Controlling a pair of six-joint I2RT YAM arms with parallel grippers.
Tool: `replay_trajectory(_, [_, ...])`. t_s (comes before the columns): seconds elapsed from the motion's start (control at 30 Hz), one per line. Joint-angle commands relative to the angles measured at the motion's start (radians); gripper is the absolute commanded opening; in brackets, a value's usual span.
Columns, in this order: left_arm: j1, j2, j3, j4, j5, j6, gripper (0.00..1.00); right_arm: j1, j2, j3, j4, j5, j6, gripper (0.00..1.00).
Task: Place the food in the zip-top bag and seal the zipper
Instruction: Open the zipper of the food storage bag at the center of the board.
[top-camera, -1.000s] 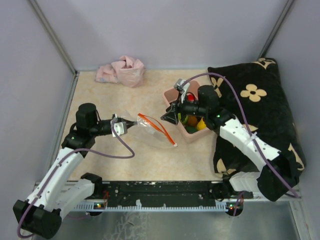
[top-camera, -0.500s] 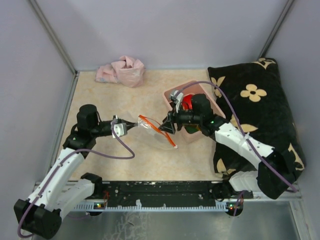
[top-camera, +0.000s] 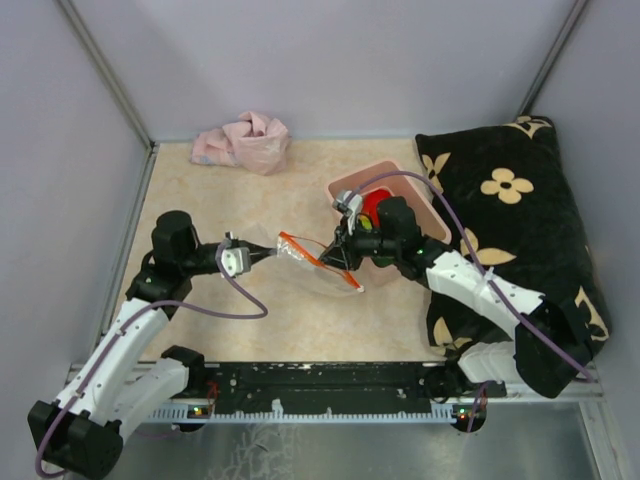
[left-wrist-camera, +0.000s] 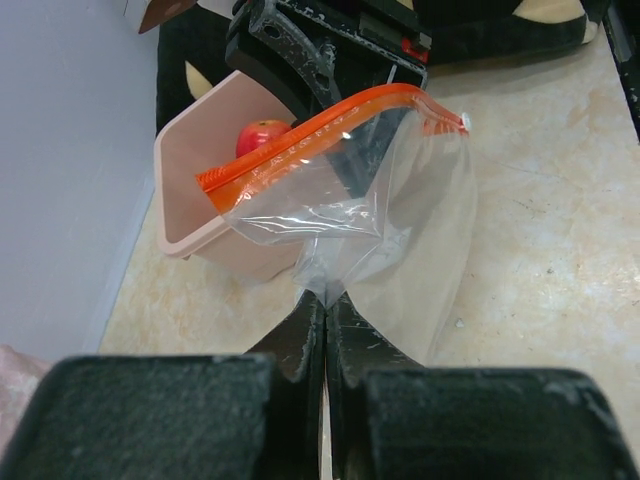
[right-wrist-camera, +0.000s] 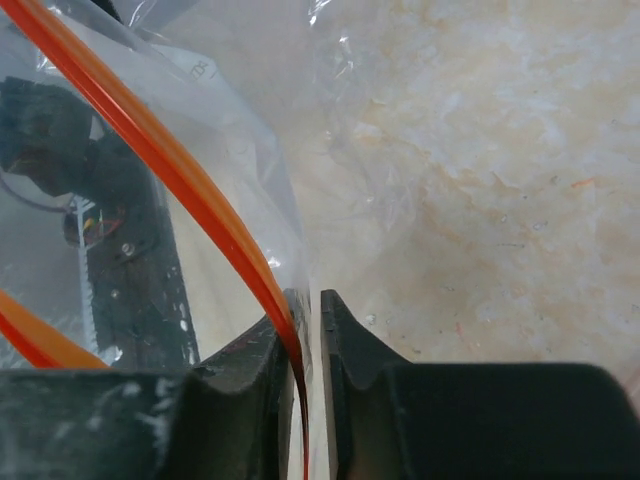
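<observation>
L claw (top-camera: 262, 254) pressed shut on bag (top-camera: 300, 272) top edge by zipper, 9 o'clock side | R claw (top-camera: 338, 254) pinching zipper (top-camera: 300, 246) | strip runs approx 10-to-4, bag spans betw. claws | food (top-camera: 375, 205) in tub (top-camera: 400, 172), 1 o'clock of R claw; R arm nearer.

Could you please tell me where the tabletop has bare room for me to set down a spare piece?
Bare table lies at the back between the pink cloth and the pink tub, and in front, between the zip-top bag and the near rail. The centre is crowded: the left pincer and right pincer both grip the bag beside the tub.
</observation>
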Motion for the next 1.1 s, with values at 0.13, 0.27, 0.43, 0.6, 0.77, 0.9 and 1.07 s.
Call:
replay_trajectory(0.13, [-0.005, -0.047, -0.011, 0.097, -0.032, -0.206, 0.21, 0.011, -0.072, 0.009, 0.048, 0.104, 0.016, 0.0])
replay_trajectory(0.27, [-0.005, -0.065, 0.014, 0.103, -0.109, -0.338, 0.37, 0.014, -0.103, 0.013, 0.032, 0.191, 0.037, 0.0])
replay_trajectory(0.43, [-0.005, -0.099, 0.062, 0.09, -0.304, -0.568, 0.49, 0.023, -0.148, 0.02, 0.0, 0.348, 0.067, 0.0])
replay_trajectory(0.6, [-0.005, -0.116, 0.14, -0.027, -0.467, -0.817, 0.57, 0.037, -0.189, 0.008, 0.027, 0.477, 0.12, 0.0])
replay_trajectory(0.77, [-0.004, -0.15, 0.139, -0.08, -0.555, -1.053, 0.62, 0.078, -0.177, 0.018, 0.047, 0.61, 0.179, 0.0])
replay_trajectory(0.9, [-0.005, -0.138, 0.117, -0.086, -0.497, -1.224, 0.63, 0.127, -0.145, 0.039, 0.051, 0.718, 0.215, 0.0])
replay_trajectory(1.07, [-0.006, -0.123, 0.058, 0.003, -0.434, -1.408, 0.63, 0.214, -0.1, 0.072, 0.053, 0.871, 0.265, 0.0])
